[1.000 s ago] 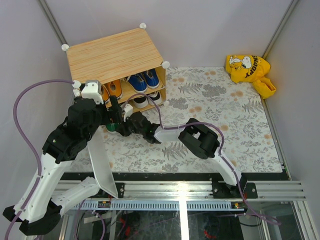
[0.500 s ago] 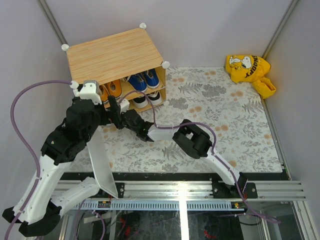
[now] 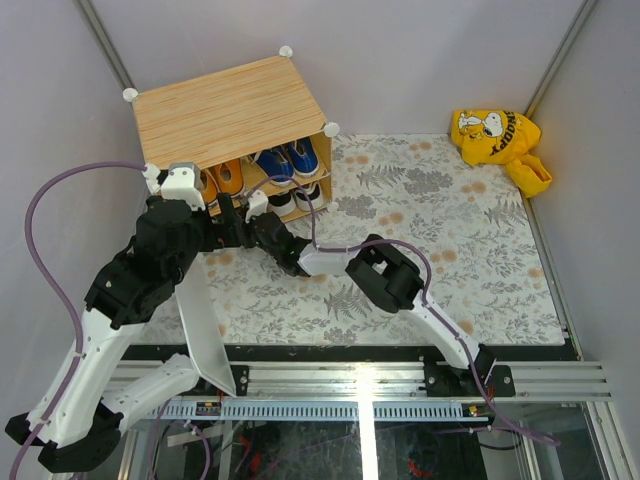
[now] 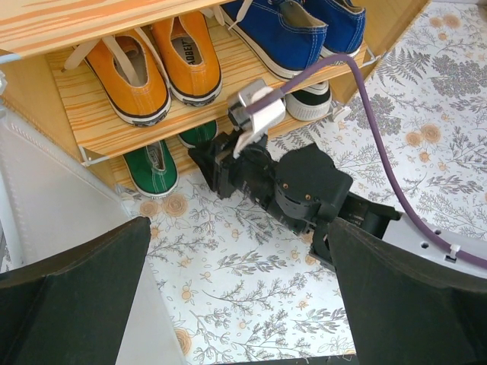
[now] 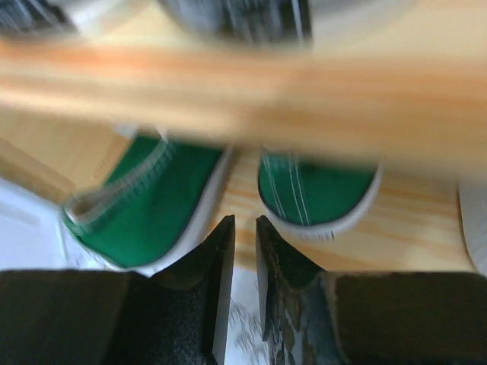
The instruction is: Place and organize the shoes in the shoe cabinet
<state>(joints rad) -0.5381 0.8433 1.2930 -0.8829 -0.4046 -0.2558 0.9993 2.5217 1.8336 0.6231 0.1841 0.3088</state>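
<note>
The shoe cabinet [image 3: 225, 110] stands at the back left with its front open. Orange shoes [image 4: 163, 65] and blue shoes [image 4: 293, 26] sit on the upper shelf. Two green shoes [image 5: 152, 201] [image 5: 316, 190] lie on the lower shelf, the left one [image 4: 152, 169] sticking out over the shelf's front edge. A white-soled shoe [image 4: 310, 103] sits to their right. My right gripper [image 5: 243, 228] is shut and empty, its tips at the shelf edge between the green shoes; it also shows in the top view [image 3: 252, 212]. My left gripper [image 4: 240, 304] is wide open and empty above the floral mat.
The cabinet's white door panel [image 3: 205, 320] hangs open, reaching toward the near edge beside my left arm. A yellow cartoon-print bag [image 3: 495, 138] lies at the back right. Grey walls close in both sides. A purple cable [image 4: 380, 152] runs across the right arm.
My right arm has pushed forward toward the cabinet, and the green shoe at its gripper has gone onto the lower shelf. The left arm has barely shifted.
</note>
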